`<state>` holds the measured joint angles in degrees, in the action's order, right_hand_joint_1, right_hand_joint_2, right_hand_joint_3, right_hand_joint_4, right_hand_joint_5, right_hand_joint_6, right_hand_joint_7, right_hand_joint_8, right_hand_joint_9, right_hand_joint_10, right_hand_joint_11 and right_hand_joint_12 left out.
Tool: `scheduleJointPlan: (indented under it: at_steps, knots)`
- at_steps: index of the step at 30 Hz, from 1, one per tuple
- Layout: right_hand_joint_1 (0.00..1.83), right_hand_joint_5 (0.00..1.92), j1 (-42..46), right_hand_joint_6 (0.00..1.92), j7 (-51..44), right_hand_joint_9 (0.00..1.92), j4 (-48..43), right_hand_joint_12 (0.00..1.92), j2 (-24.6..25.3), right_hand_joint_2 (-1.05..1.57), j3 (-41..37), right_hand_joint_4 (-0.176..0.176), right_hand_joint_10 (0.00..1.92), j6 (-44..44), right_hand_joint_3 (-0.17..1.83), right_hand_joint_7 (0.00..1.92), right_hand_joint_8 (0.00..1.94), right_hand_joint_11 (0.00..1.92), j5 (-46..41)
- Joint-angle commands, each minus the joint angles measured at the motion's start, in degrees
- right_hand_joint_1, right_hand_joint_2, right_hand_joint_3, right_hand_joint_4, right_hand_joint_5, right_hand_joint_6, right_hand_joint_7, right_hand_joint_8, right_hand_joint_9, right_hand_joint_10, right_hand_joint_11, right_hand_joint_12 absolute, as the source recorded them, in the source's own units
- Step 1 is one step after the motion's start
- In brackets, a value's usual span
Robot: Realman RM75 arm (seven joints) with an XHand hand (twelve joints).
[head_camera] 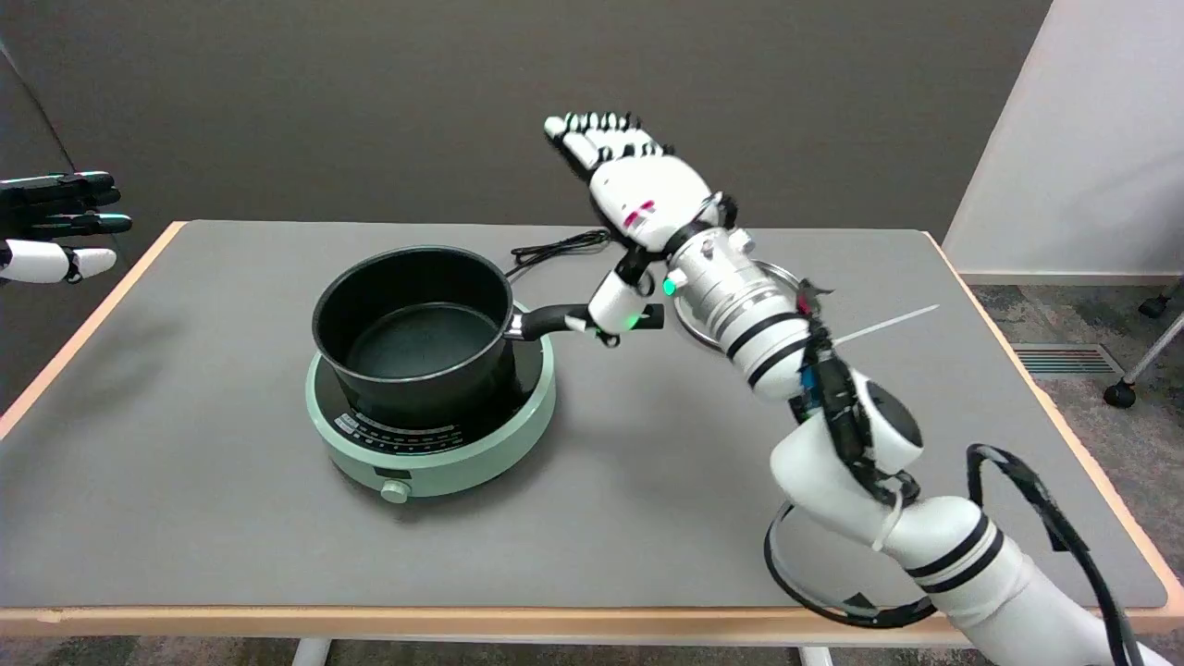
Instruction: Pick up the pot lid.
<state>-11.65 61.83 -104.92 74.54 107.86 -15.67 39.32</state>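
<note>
**Right now: right hand up & open, lid lying behind wrist**

Currently hovering high over table's (185, 518) far-middle w/ right hand (638, 190), back of hand facing camera. Stretching fingers (592, 125) out nearly straight, side by side, aiming up-left toward dark wall. Sticking thumb (615, 305) down below palm, tip glowing green, overlapping end of pot handle (546, 319) in pic — touching or just passing in front, can't tell. Holding nothing; gripping nothing.

Lying flat on grey table, pot lid (777, 275): only a metal rim arc showing, rest hiding behind wrist cuff. Sitting well below fingers and to their right, on wrist side, apart from fingertips.

Sitting down-left of fingers, black pot (412, 324), uncovered, resting on pale-green hotplate (435, 444); handle pointing right toward thumb. Trailing from behind pot, black cable (555, 248), running just under palm in pic.

Sticking out right of wrist, thin white cable-tie tail on arm's cable, well apart from fingers.

Hanging at far left edge, well apart from all that, left hand (55, 227), off table.
</note>
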Motion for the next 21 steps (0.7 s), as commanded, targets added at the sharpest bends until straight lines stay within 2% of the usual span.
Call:
scheduleJointPlan:
  at_steps: [1,8,11,12,13,18,19,20,21]
  knots:
    - [1.11,0.05,-2.0,0.05,17.8,0.05,-1.1,0.05,-4.3,0.01,-13.4,-0.092,0.05,15.5,1.02,0.05,0.05,0.05,-6.0]
    - [1.09,0.05,-2.3,0.05,17.6,0.05,1.5,0.05,-8.1,0.05,-16.6,-0.104,0.05,13.3,1.01,0.05,0.05,0.05,-1.8]
    - [1.08,0.04,-2.3,0.04,17.6,0.04,3.5,0.04,-10.2,0.02,-16.7,-0.079,0.04,10.0,1.02,0.04,0.04,0.04,3.6]
    - [1.09,0.04,-2.3,0.04,17.6,0.04,4.2,0.04,-10.8,0.00,-16.8,-0.043,0.04,9.6,1.02,0.04,0.04,0.04,5.4]
    - [1.09,0.04,-2.3,0.04,17.6,0.04,5.1,0.04,-11.3,-0.02,-17.2,-0.024,0.04,9.3,1.03,0.04,0.04,0.04,7.6]
    - [1.08,0.04,-3.1,0.04,17.6,0.04,9.8,0.04,-12.4,-0.08,-20.0,0.020,0.04,10.5,1.05,0.04,0.04,0.04,10.3]
    - [1.08,0.04,-3.5,0.04,17.7,0.04,11.3,0.04,-12.6,-0.09,-20.5,0.038,0.04,11.4,1.05,0.04,0.04,0.04,10.1]
    - [1.07,0.04,-3.8,0.04,18.0,0.04,12.4,0.04,-12.8,-0.11,-21.0,0.088,0.04,12.3,1.05,0.04,0.04,0.04,9.9]
    - [1.07,0.04,-4.0,0.04,18.0,0.04,13.4,0.04,-13.1,-0.11,-21.4,0.100,0.04,13.3,1.05,0.04,0.04,0.04,9.9]
